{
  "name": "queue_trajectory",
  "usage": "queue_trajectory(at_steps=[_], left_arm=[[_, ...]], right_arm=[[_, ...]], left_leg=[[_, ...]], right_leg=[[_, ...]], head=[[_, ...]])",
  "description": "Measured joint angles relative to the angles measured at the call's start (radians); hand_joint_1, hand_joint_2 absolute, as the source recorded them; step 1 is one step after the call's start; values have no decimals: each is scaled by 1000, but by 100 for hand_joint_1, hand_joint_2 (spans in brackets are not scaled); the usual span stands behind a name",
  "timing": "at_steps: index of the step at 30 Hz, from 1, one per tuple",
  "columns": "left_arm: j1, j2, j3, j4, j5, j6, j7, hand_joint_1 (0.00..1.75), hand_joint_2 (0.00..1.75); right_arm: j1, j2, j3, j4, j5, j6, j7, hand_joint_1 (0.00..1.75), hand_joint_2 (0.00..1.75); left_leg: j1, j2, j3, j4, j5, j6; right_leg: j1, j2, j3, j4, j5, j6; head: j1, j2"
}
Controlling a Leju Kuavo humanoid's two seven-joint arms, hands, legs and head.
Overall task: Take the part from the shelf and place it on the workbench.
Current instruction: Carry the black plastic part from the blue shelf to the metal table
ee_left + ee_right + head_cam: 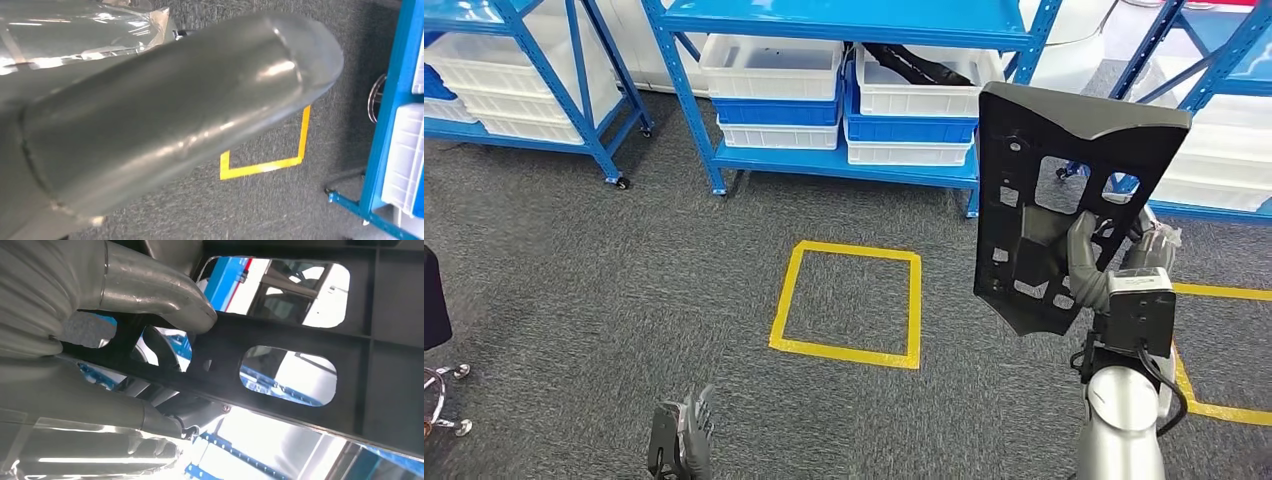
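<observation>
Before the blue shelf (844,160), right hand (1092,262) grips black part (1044,170) upright; left hand (686,440) hangs low, fingers unclear.

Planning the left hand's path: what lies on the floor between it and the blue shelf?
Head view: grey carpet with a yellow taped square between left hand and blue shelf.

You see the right hand (1092,262) partly hidden behind the black part (1064,190) it holds; its fingers (1079,255) clamp the part's edge. The left hand (682,440) is cut off by the head view's lower edge. The blue shelf (844,160) runs past the top edge.
</observation>
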Motion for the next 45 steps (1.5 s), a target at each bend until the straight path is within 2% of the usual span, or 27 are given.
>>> queue_trajectory(at_steps=[1, 2, 4, 5, 6, 7, 8, 9, 11, 12, 13, 15, 16, 17, 19, 20, 21, 22, 23, 24, 25, 26, 27, 31, 35, 42, 45], left_arm=[[2, 1, 0, 1, 0, 0, 0, 0, 0], [3, 3, 0, 1, 1, 0, -1, 0, 0], [4, 6, 0, 1, 2, 0, -2, 0, 0], [4, 8, 0, 1, 3, 0, -3, 0, 0], [4, 9, 0, 2, 4, 0, -5, 0, 0], [4, 10, 0, 2, 4, 0, -8, 0, 0], [4, 11, 0, 2, 5, 0, -13, 0, 0], [4, 12, 0, 2, 6, 0, -20, 0, 0], [1, 15, 0, 1, 9, 0, -36, 0, 0], [0, 16, 0, 1, 10, 1, -41, 0, 0], [-1, 16, 0, 1, 11, 1, -44, 0, 0], [-1, 16, 0, 1, 12, 1, -45, 0, 0], [-2, 16, 0, 1, 13, 0, -45, 0, 0], [-2, 16, 0, 1, 13, 0, -45, 0, 0], [-3, 15, 0, 1, 14, -1, -45, 0, 0], [-2, 15, 0, 1, 14, -2, -45, 0, 0], [-2, 15, 0, 1, 14, -4, -45, 0, 0], [-1, 15, 0, 1, 14, -5, -45, 0, 0], [-1, 15, 0, 1, 15, -6, -45, 0, 0], [-2, 15, 0, 1, 16, -6, -45, 0, 0], [-3, 16, 0, 1, 17, -7, -45, 0, 0], [-5, 16, 0, 1, 18, -7, -45, 0, 0], [-7, 17, 0, 1, 19, -7, -45, 0, 0], [-10, 19, 0, 1, 25, -5, -46, 0, 0], [-15, 20, 0, -1, 41, 2, -46, 0, 0], [-17, 23, 1, -4, 56, 16, -46, 0, 0], [-19, 21, -1, -5, 24, 83, -47, 0, 0]], right_arm=[[1, -2, -1, 0, -1, -1, 0, 175, 175], [3, -5, -2, 0, -3, -2, 0, 175, 175], [4, -12, -5, 0, -7, -3, -1, 175, 175], [5, -16, -6, 1, -11, -3, -2, 175, 175], [7, -21, -8, 1, -16, -2, -3, 175, 175], [9, -26, -10, 2, -22, 0, -5, 175, 175], [11, -31, -12, 2, -30, 1, -7, 175, 175], [12, -35, -15, 3, -38, 3, -9, 175, 175], [12, -43, -20, 3, -52, 7, -14, 175, 175], [11, -46, -22, 3, -57, 9, -16, 175, 175], [8, -49, -23, 3, -61, 11, -17, 175, 175], [4, -55, -23, 4, -65, 14, -18, 175, 175], [2, -58, -24, 5, -66, 15, -18, 175, 175], [0, -62, -24, 7, -67, 15, -18, 175, 175], [-3, -69, -25, 11, -68, 17, -18, 175, 175], [-4, -71, -25, 14, -68, 17, -18, 175, 175], [-4, -73, -25, 16, -69, 18, -18, 175, 175], [-4, -74, -25, 19, -69, 20, -18, 175, 175], [-6, -76, -25, 21, -69, 22, -18, 175, 175], [-9, -76, -25, 22, -69, 25, -17, 175, 175], [-13, -77, -25, 23, -69, 27, -17, 175, 175], [-18, -77, -25, 24, -69, 29, -16, 175, 175], [-21, -78, -25, 25, -69, 30, -16, 175, 175], [-31, -78, -26, 31, -67, 36, -12, 175, 175], [-63, -73, -26, 43, -54, 44, 1, 175, 175], [-108, -53, -26, 66, -40, 69, 22, 175, 175], [-119, -43, -27, 66, -40, 75, 23, 175, 175]], left_leg=[[2, -1, -7, 14, -27, -7], [5, -3, -19, 50, -76, -14], [7, -4, -49, 177, -191, -25], [8, -4, -59, 246, -223, -28], [8, -4, -59, 294, -227, -30], [8, -4, -44, 312, -207, -29], [8, -4, -10, 294, -178, -25], [7, -5, 42, 243, -159, -19], [3, -6, 161, 92, -182, -4], [-1, -6, 200, 34, -205, 3], [-5, -6, 218, 1, -220, 9], [-8, -3, 211, -16, -206, 24], [-7, -2, 204, -20, -194, 33], [-5, 0, 194, -24, -182, 40], [-4, 2, 173, -25, -163, 46], [-4, 3, 164, -24, -155, 45], [-4, 3, 156, -23, -147, 44], [-4, 3, 149, -22, -140, 42], [-3, 3, 143, -19, -135, 39], [-2, 3, 136, -13, -132, 36], [-3, 3, 129, -7, -131, 32], [-5, 3, 122, 1, -130, 27], [-8, 3, 114, 7, -129, 27], [-10, 2, 100, 10, -117, 45], [-7, 3, 98, 2, -105, 35], [-8, 2, 91, 7, -103, 33], [-4, -1, 99, -14, -91, 34]], right_leg=[[-2, -2, -10, -1, 12, -11], [-4, -3, -21, -2, 27, -19], [-4, -4, -51, 0, 56, -27], [-4, -4, -68, 2, 71, -27], [-3, -4, -86, 4, 86, -25], [-3, -3, -106, 6, 98, -23], [-2, -3, -124, 8, 109, -21], [-2, -3, -139, 10, 120, -18], [2, -3, -156, 12, 137, -9], [2, -5, -159, 11, 145, -3], [2, -6, -159, 9, 153, 5], [-1, -7, -164, 8, 163, 17], [-2, -6, -175, 25, 152, 18], [-2, -4, -195, 65, 125, 16], [-3, -2, -247, 198, 50, 10], [-3, -2, -268, 263, 20, 12], [-4, -2, -273, 301, 3, 17], [-6, -2, -257, 300, -1, 24], [-8, -2, -218, 254, 11, 34], [-11, -2, -165, 178, 30, 43], [-12, -2, -116, 103, 42, 46], [-12, -2, -83, 48, 51, 44], [-12, -1, -69, 19, 53, 39], [-7, 1, -76, 12, 61, 18], [-4, 1, -83, 12, 69, 8], [-6, -1, -85, 11, 74, 12], [-4, -3, -89, 15, 69, 19]], head=[[-1, 0], [-3, 0], [-6, 0], [-6, 0], [-6, 0], [-6, 0], [-6, 0], [-6, 0], [-6, 0], [-5, 0], [-5, 0], [-5, 0], [-4, 0], [-1, 0], [2, 0], [4, 0], [4, 0], [5, 0], [6, 0], [6, 0], [7, 0], [6, 0], [6, 0], [3, 0], [3, 0], [3, 0], [4, 0]])
